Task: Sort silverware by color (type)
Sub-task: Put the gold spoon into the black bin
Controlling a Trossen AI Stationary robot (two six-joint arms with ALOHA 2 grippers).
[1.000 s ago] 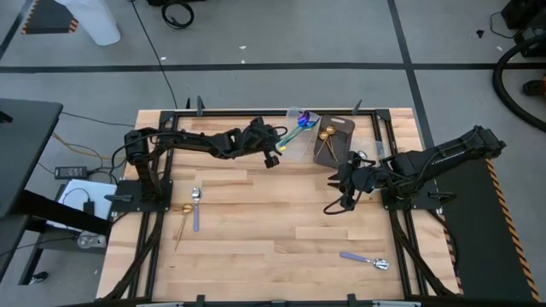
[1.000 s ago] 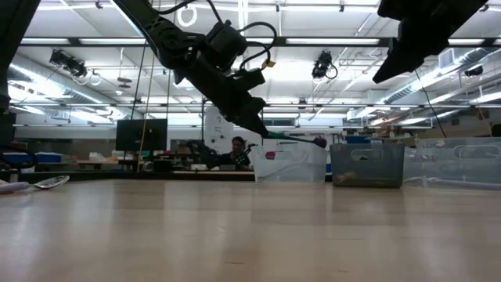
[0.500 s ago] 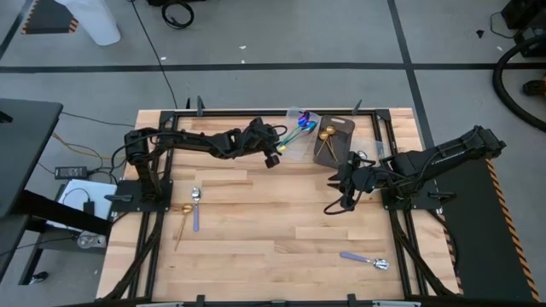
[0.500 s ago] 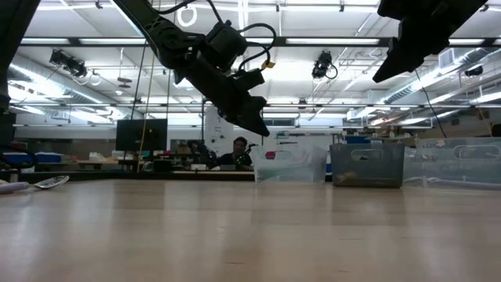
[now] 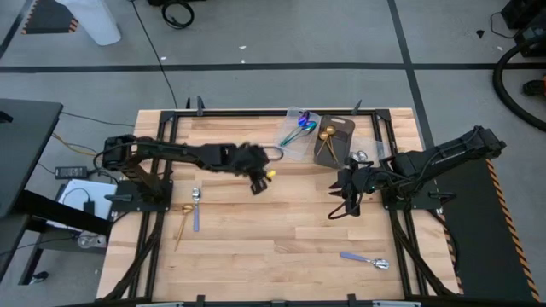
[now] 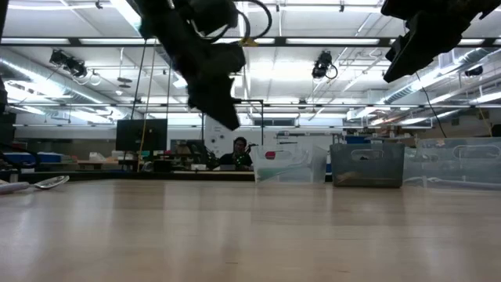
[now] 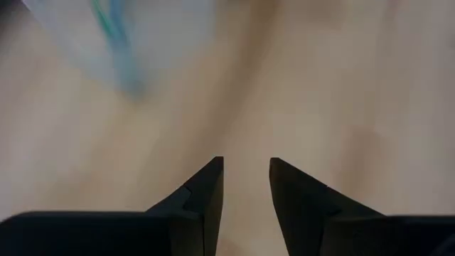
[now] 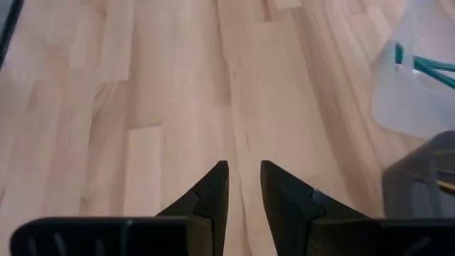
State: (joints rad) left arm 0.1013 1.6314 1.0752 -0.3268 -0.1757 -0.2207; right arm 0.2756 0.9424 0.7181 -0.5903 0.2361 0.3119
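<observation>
While apparently empty, left gripper (image 5: 258, 177) hovers mid-table.

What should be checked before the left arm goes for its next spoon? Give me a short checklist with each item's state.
1. Left gripper empty: ok, a gap shows between its fingers, nothing in it.
2. Iridescent spoons lie in the clear tray: ok.
3. Gold spoons lie in the dark bin: ok.
4. Loose spoons left near the left arm's base: ok, a silver spoon and a gold spoon lie on the table.
5. Right gripper clear of the path: ok, it hovers empty near the bin.
6. Whether those two loose spoons overlap: cannot tell.
</observation>
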